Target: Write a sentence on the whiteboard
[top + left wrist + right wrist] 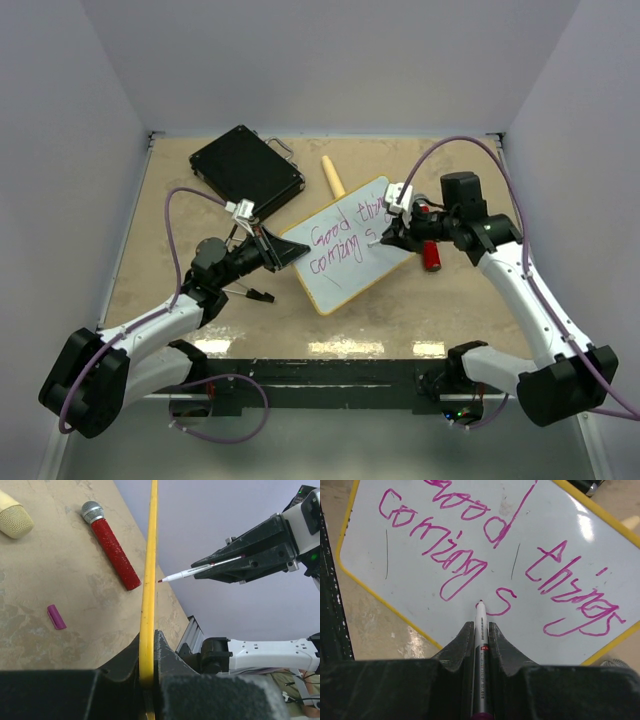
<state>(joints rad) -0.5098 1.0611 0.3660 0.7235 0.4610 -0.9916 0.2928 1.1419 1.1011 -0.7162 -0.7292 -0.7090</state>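
Observation:
The whiteboard with its yellow frame is held slanted above mid-table. My left gripper is shut on its left edge, and the left wrist view shows the frame edge-on, pinched between the jaws of the left gripper. The sentence in magenta reads "Good things" over "coming s". My right gripper is shut on a white marker, whose tip sits at the lower end of the "s". From the side, the marker tip looks a hair off the board.
A black case lies at the back left. Right of the board is a red glitter microphone, with a cream microphone behind it. A magenta marker cap lies loose on the table.

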